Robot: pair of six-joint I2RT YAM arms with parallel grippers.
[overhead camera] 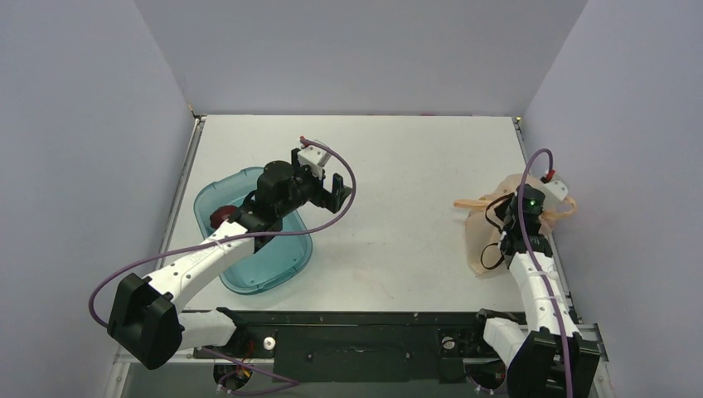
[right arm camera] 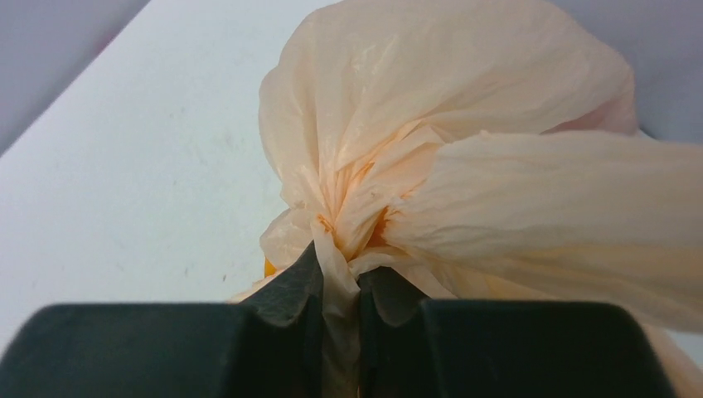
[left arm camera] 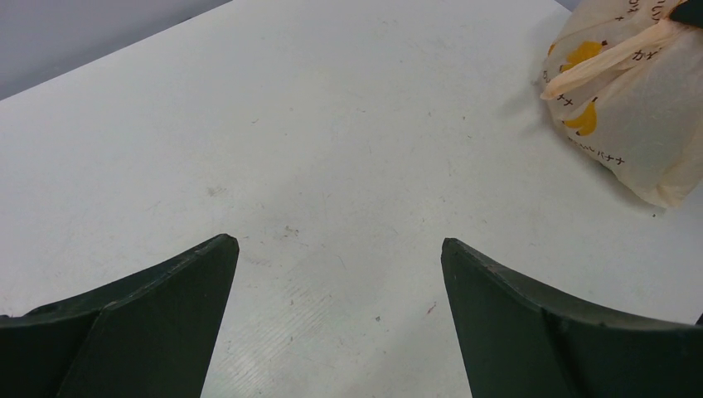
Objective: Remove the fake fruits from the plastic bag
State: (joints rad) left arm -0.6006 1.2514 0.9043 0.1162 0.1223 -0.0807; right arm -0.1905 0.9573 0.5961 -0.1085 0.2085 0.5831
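The peach-orange plastic bag (overhead camera: 489,228) lies at the right side of the table, one handle loop sticking out to the left. It also shows in the left wrist view (left arm camera: 630,99) with orange printed marks. My right gripper (right arm camera: 338,278) is shut on a bunched fold of the plastic bag (right arm camera: 431,124). My left gripper (left arm camera: 340,249) is open and empty above the bare table, just right of the teal tray; in the top view it (overhead camera: 336,192) points toward the bag. A round red fruit (overhead camera: 220,218) lies in the tray. The other fruits are hidden.
The teal see-through tray (overhead camera: 282,265) stands at the left under my left arm. Grey walls close in the table on the left, back and right. The bag lies close to the right table edge (overhead camera: 554,249).
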